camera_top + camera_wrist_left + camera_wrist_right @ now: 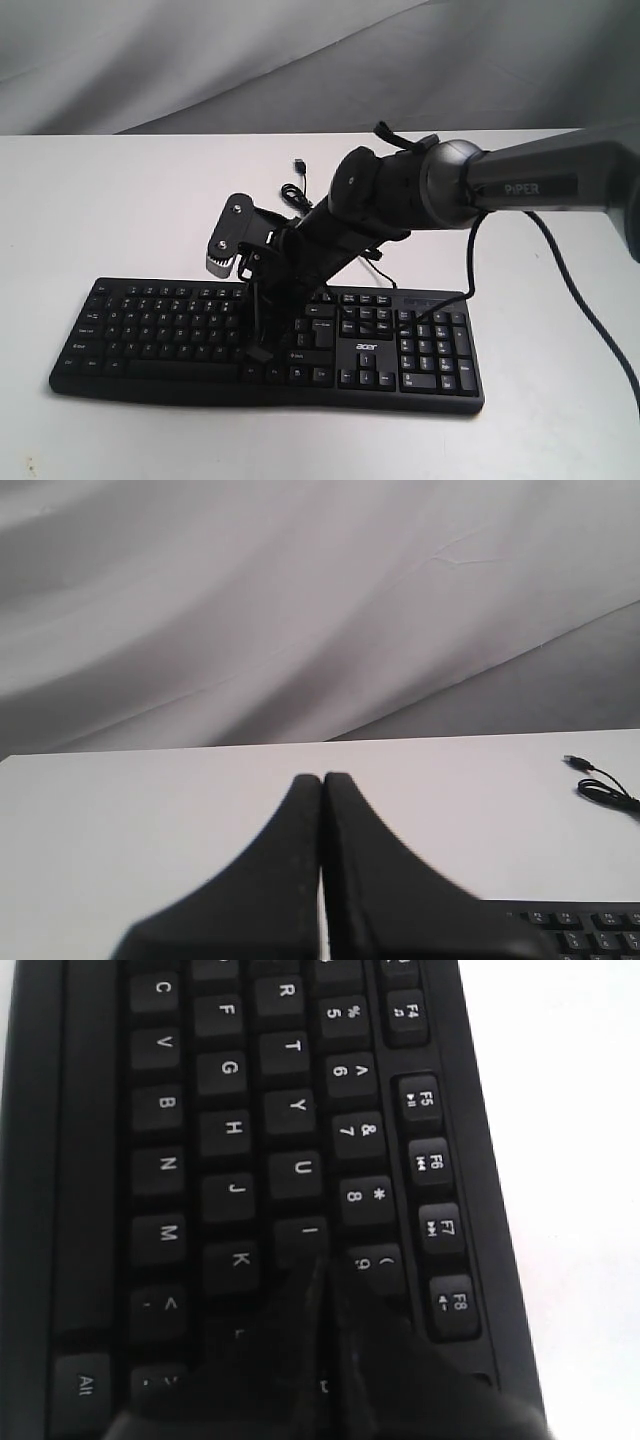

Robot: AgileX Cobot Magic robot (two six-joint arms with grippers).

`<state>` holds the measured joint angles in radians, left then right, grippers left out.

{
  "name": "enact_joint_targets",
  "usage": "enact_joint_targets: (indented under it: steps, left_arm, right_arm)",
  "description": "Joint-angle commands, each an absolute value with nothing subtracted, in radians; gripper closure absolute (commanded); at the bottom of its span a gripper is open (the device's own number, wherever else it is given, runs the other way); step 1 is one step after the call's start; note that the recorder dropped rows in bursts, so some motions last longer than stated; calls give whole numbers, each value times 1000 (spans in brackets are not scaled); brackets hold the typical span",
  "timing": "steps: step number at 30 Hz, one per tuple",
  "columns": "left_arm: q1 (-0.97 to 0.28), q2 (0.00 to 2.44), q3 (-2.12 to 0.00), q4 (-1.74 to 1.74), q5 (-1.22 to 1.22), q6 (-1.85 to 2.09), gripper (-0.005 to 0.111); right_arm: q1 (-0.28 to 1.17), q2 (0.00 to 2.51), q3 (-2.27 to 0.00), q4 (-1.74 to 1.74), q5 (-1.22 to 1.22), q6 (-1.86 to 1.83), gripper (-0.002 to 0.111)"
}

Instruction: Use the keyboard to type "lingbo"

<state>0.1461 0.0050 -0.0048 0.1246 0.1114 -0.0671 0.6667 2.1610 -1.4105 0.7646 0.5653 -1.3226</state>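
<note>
The black keyboard (150,330) with an acer logo lies across the white table (90,200), near its front. My right gripper (262,348) reaches in from the right and points steeply down onto the letter keys at the keyboard's middle. In the right wrist view the right gripper (322,1265) is shut with nothing in it. Its tips sit at the edge of the I key (305,1232), beside the 9 key (378,1260). My left gripper (322,777) is shut and empty over bare table. A corner of the keyboard (590,935) shows beside it. It does not show in the exterior view.
The keyboard's thin black cable (298,190) lies coiled behind the keyboard, its USB plug (299,164) loose on the table; the cable (605,790) also shows in the left wrist view. A grey cloth backdrop (200,60) hangs behind the table.
</note>
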Motion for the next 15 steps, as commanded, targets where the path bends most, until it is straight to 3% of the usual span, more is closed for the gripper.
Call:
enact_joint_targets:
  steps: [1,15]
  left_arm:
    - [139,0,0,125,104,-69,106]
    - [139,0,0,125,104,-69,106]
  right_arm:
    - [666,2154,-1405,770,564,-1334,108]
    - [674,2154,-1405,770,578,-1360,108]
